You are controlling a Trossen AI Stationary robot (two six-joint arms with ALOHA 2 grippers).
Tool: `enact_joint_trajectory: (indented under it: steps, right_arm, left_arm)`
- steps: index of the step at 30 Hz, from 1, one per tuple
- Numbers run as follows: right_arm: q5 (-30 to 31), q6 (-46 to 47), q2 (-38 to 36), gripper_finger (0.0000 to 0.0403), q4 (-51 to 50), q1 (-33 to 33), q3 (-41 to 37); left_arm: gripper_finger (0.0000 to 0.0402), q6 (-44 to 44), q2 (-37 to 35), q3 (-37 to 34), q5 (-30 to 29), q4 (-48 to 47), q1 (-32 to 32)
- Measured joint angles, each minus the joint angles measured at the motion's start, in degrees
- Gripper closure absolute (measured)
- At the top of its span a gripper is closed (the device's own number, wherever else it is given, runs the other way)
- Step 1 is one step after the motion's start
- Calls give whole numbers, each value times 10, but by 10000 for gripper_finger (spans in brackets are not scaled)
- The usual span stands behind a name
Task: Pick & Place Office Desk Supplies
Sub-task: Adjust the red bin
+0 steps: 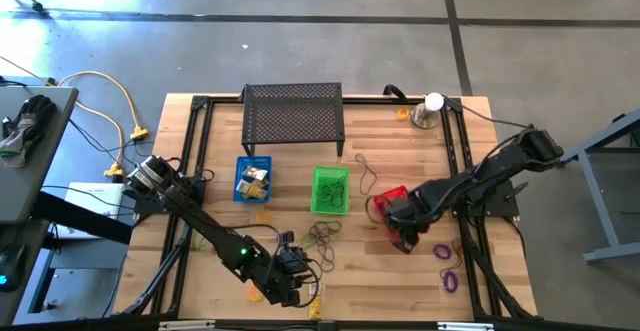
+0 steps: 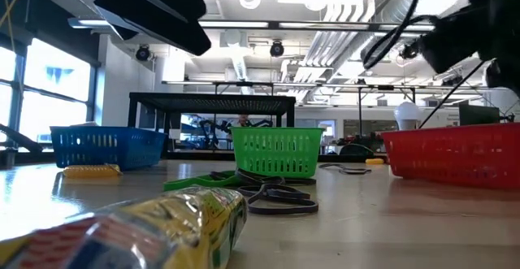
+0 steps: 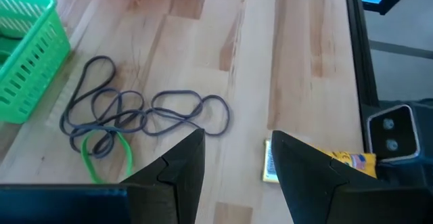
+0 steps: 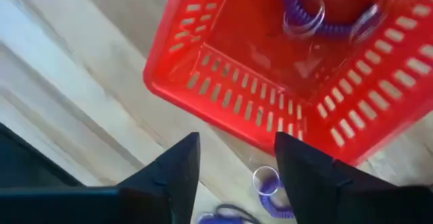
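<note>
The left pincer [image 1: 290, 283] is positioned low over the near edge of the pale wooden slatted bench [image 1: 400, 281]; its two dark fingers [image 3: 183, 166] are seen parted, with nothing held between them. Just ahead of those fingers a tangle of thin dark elastic loops [image 3: 145, 112] lies flat on the bench, with a thin green loop [image 3: 101, 158] touching its near side. A small yellow rectangular packet [image 3: 318, 164] lies beside one finger, partly hidden by it. The right pincer [image 1: 402, 233] is held at the near side of the red plastic slotted basket [image 1: 392, 199]; its fingers [image 4: 172, 170] are likewise parted and empty. In the right wrist view a purple coiled loop [image 4: 318, 17] is seen lying inside the red basket, and another purple coiled loop [image 4: 267, 183] lies on the bench just outside the basket wall, between the fingers in the picture but not gripped. One further purple loop is seen on the bench near the right arm. The green plastic slotted basket [image 1: 330, 189] stands near the bench centre with loops inside it, and the blue plastic slotted basket [image 1: 252, 179] stands to its left, holding yellow items. A black perforated metal shelf [image 1: 293, 119] stands at the far side, and a silver cup with a white ball [image 1: 430, 109] at the far right corner.
</note>
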Motion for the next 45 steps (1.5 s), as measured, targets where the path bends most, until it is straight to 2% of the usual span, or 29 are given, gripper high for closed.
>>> enact_joint_trajectory:
  steps: [7, 11, 14, 20, 25, 28, 33, 38, 41, 45]
  right_arm:
    - [97, -16, -7, 267, 5, 3, 0]
    - [130, -52, -22, 282, 37, -3, 0]
    - [127, -47, -49, 290, 52, -2, 0]
    - [79, 21, -119, 306, 52, 2, 0]
    - [58, 89, -169, 320, 60, 56, 0]
    - [65, 134, -177, 327, 73, 107, 0]
    - [129, 158, -160, 332, 115, 221, 0]
    - [201, 208, -94, 333, 128, 307, 0]
    - [225, 230, -47, 333, 128, 333, 0]
    - [265, 209, 21, 333, 126, 332, 0]
  left_arm:
    - [236, 7, 0, 0, 0, 0, 14]
    - [236, 5, 0, 0, 0, 0, 19]
    - [236, 5, 0, 0, 0, 1, 18]
    - [236, 4, 0, 0, 0, 1, 18]
    - [236, 4, 0, 0, 0, 0, 18]
    - [236, 4, 0, 0, 0, 0, 18]
    - [236, 6, 0, 0, 0, 0, 12]
    - [236, 7, 0, 0, 0, 0, 6]
    - [236, 7, 0, 0, 0, 0, 2]
    - [236, 7, 0, 0, 1, 0, 1]
